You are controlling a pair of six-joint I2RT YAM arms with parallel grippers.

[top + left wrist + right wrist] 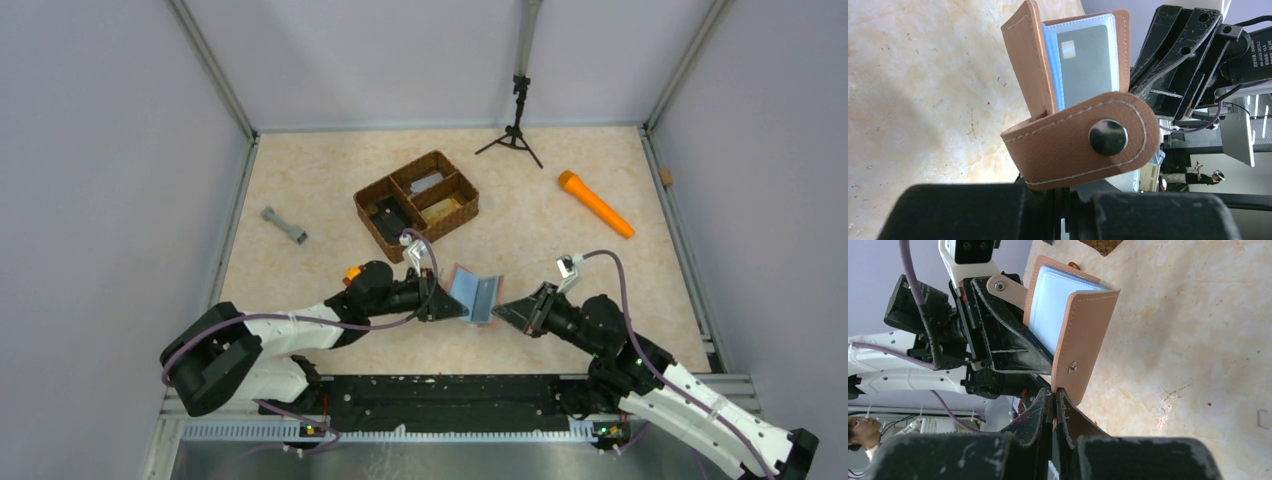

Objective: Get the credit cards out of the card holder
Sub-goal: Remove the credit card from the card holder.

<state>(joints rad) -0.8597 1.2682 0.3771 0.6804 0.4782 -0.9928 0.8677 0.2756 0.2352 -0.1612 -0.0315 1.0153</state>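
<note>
Top view: the card holder (476, 292) sits just below the centre of the frame. It is spread open in a V between the two arms, with its pale blue-grey inside facing up. The left gripper (455, 308) meets it from the left and the right gripper (500, 311) from the right. The pale marbled table (300, 180) lies beneath.

Left wrist view: the black fingers (998, 210) at the bottom edge are closed on the tan leather of one cover. The snap strap (1083, 142) folds across the middle of the frame, its metal stud facing the camera. Above it the holder (1028, 65) stands open, and a grey card (1084, 62) is seated in a clear sleeve. The right gripper's dark fingers (1175, 55) fill the upper right.

Right wrist view: the fingers (1070, 415) at lower centre are pinched together on the bottom edge of the other tan cover (1088, 335).

Elsewhere in the top view:
- A woven basket (372, 212) with three compartments, above the holder.
- An orange cylinder (595, 203), upper right.
- A small grey object (284, 225), to the left.
- A black tripod (515, 125), top centre.
</note>
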